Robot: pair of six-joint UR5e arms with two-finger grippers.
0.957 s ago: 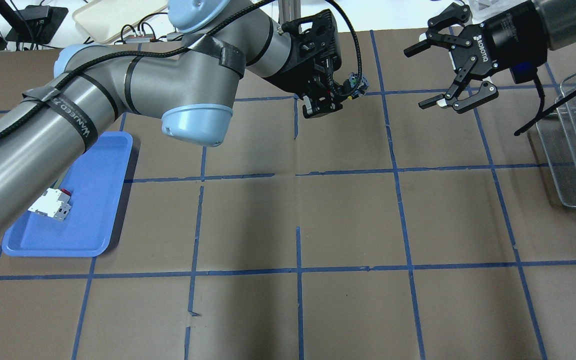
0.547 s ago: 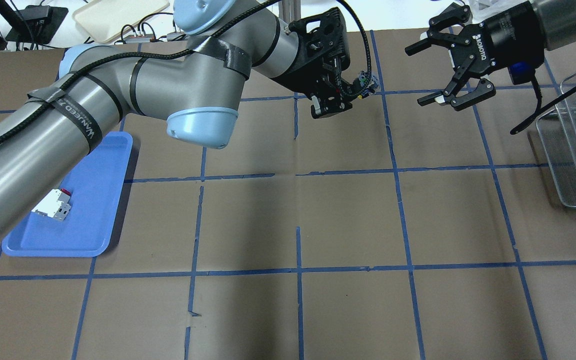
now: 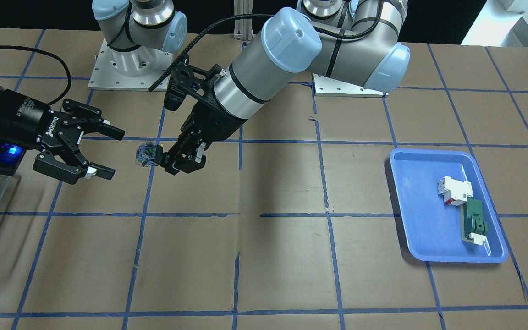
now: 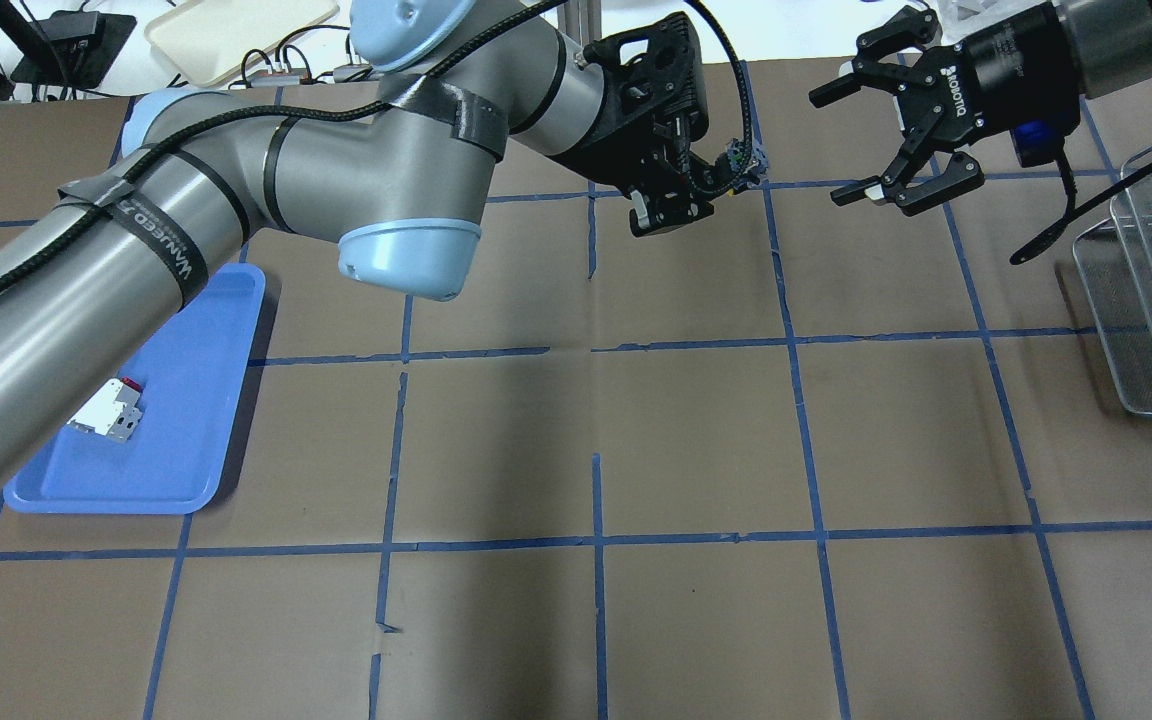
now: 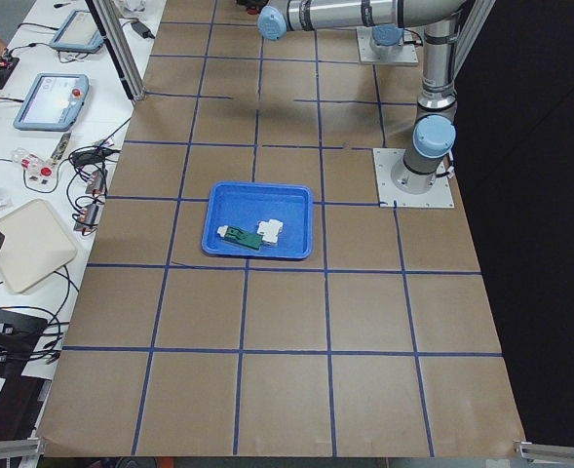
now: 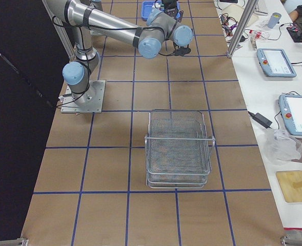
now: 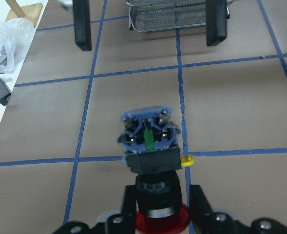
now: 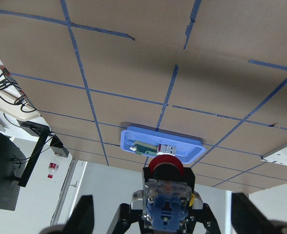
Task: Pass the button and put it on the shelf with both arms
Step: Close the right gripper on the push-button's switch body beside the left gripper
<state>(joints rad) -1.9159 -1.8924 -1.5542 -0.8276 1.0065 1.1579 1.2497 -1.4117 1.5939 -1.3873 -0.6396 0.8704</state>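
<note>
From the front-facing camera, the left gripper (image 3: 167, 161) is clamped on the button (image 3: 147, 155), which sticks out from its tips toward 9 o'clock, clear of the table. The right gripper (image 3: 108, 153) waits on that side with its jaws spread wide, apart from the button. From overhead, the button (image 4: 744, 165) now sits further toward 3 o'clock than a second ago, carried there by the left gripper (image 4: 701, 195). The gap to the wide-spread right gripper (image 4: 833, 147) has therefore narrowed but not closed, and the shelf (image 4: 1151, 290) stands beyond at the 3 o'clock edge. The left wrist view shows the button (image 7: 150, 141) with its contact block pointing to 12 o'clock, aimed at the gap between the right fingers (image 7: 82, 27), the shelf (image 7: 175, 14) behind them. The right wrist view has the button (image 8: 166, 192) at 6 o'clock, centred between its own spread fingers (image 8: 84, 214). The handover looks lined up; I judge the right jaws must yet reach round the block before closing.
</note>
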